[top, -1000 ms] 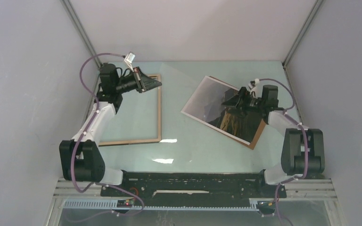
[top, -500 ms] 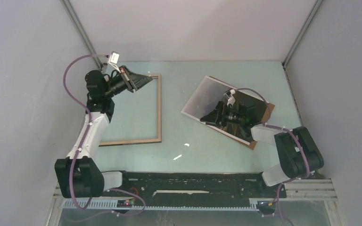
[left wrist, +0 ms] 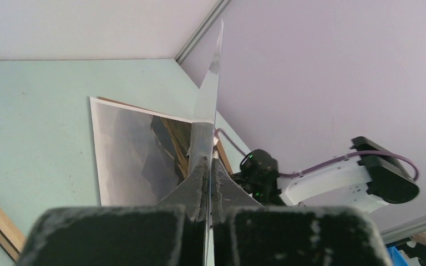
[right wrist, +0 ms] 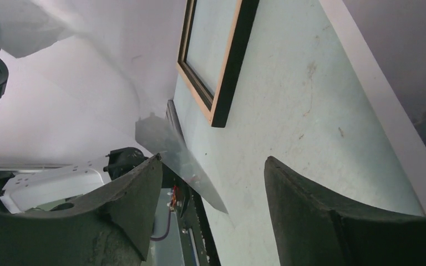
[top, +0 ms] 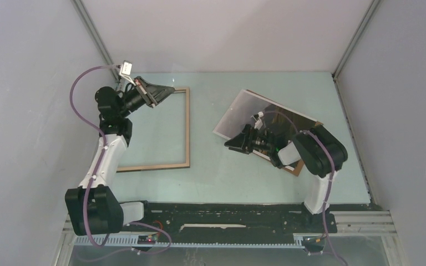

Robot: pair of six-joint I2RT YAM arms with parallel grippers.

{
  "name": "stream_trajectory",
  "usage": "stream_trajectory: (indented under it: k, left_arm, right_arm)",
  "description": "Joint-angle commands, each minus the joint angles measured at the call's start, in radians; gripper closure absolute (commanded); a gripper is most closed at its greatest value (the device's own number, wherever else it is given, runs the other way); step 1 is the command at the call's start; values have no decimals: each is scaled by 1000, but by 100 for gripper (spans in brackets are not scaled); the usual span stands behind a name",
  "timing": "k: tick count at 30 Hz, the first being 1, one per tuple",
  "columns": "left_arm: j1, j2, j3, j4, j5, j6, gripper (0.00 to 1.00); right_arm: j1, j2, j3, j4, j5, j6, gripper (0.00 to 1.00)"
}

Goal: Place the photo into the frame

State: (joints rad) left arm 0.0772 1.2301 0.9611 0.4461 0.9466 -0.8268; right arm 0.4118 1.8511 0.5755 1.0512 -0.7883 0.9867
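Top view: light tan rectangular wooden picture frame (top: 187, 127) lay flat on the left of the pale green table (top: 216, 177). The large glossy dark landscape photo with a white border (top: 237, 113) lay tilted right of centre on a plain brown backing board (top: 299, 168), well apart from the frame. Left gripper (top: 166, 90) sat over the frame's far rail, right gripper (top: 234, 145) at the photo's near-left edge.

Left wrist: left gripper (left wrist: 206, 163) was clamped on a thin see-through sheet (left wrist: 212, 94), seen edge-on. Photo (left wrist: 127, 149) lay beyond.

Right wrist: right gripper (right wrist: 213, 160) had its jaws spread, nothing between. Frame corner (right wrist: 234, 61) lay ahead.
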Motion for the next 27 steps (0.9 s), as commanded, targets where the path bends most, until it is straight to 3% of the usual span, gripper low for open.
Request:
stream_trajectory:
  k: [1, 4, 17, 27]
  left_arm:
    - [13, -22, -25, 116, 13, -59, 100]
    - [15, -22, -27, 122, 13, -66, 100]
    - [33, -11, -47, 243, 23, -164, 100]
    - [63, -2, -55, 244, -11, -178, 100]
  right_arm:
    - [29, 138, 41, 306, -11, 150, 27]
    - [33, 187, 48, 396, -21, 223, 29]
    - [114, 189, 125, 432, -7, 302, 29]
    - [116, 37, 32, 465, -9, 370, 38]
